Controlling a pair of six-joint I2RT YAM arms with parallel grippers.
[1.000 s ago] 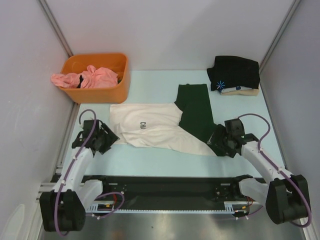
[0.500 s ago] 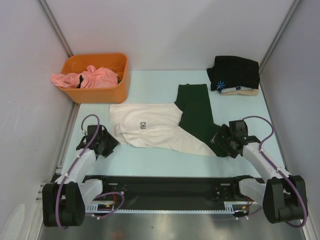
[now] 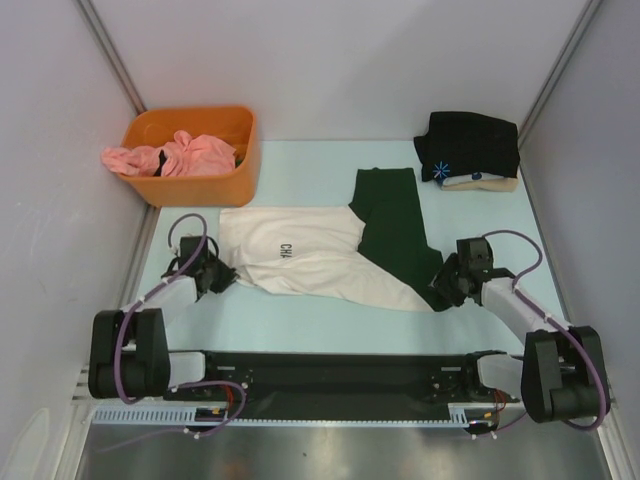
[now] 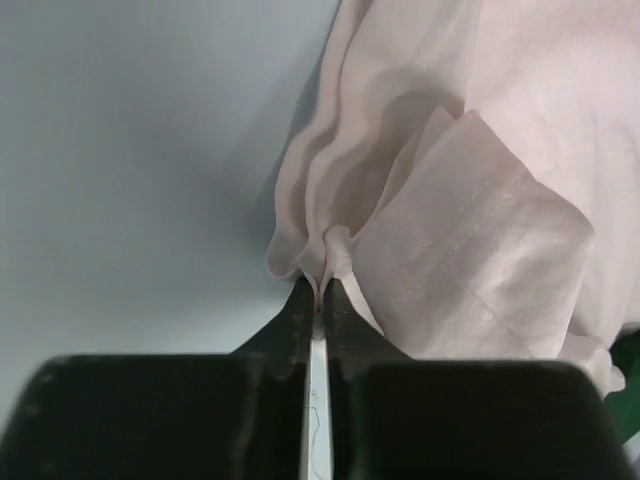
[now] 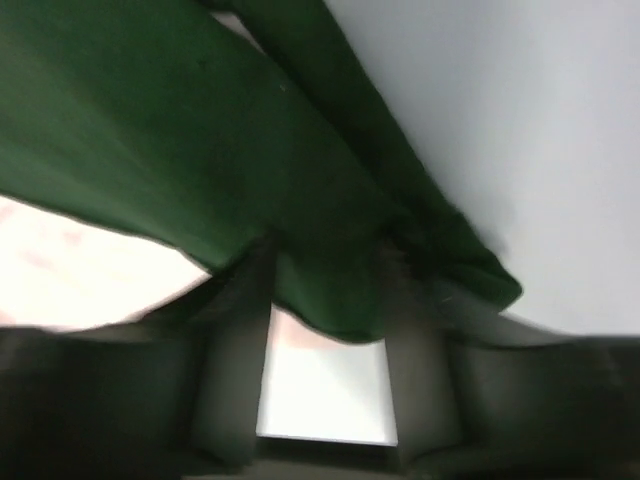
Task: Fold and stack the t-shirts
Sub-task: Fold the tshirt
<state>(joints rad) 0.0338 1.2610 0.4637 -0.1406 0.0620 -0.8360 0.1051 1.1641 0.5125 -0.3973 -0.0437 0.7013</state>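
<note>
The cream shirt (image 3: pixel 300 255) lies spread between the two arms; the left gripper (image 4: pixel 317 292) pinches its pale edge tight, the right gripper (image 5: pixel 325 268) has fingers apart around the green sleeve (image 5: pixel 190 140), so I think it must squeeze shut before both lift and fold.

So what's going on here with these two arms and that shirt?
Two robot arms are working on a cream t-shirt with dark green sleeves, spread on the table. The left gripper is pinched shut on a bunched cream edge. The right gripper sits at the end of a green sleeve, fingers apart either side of the cloth. Far right, a black shirt lies folded on a beige one; pink shirts sit in the orange bin.
</note>
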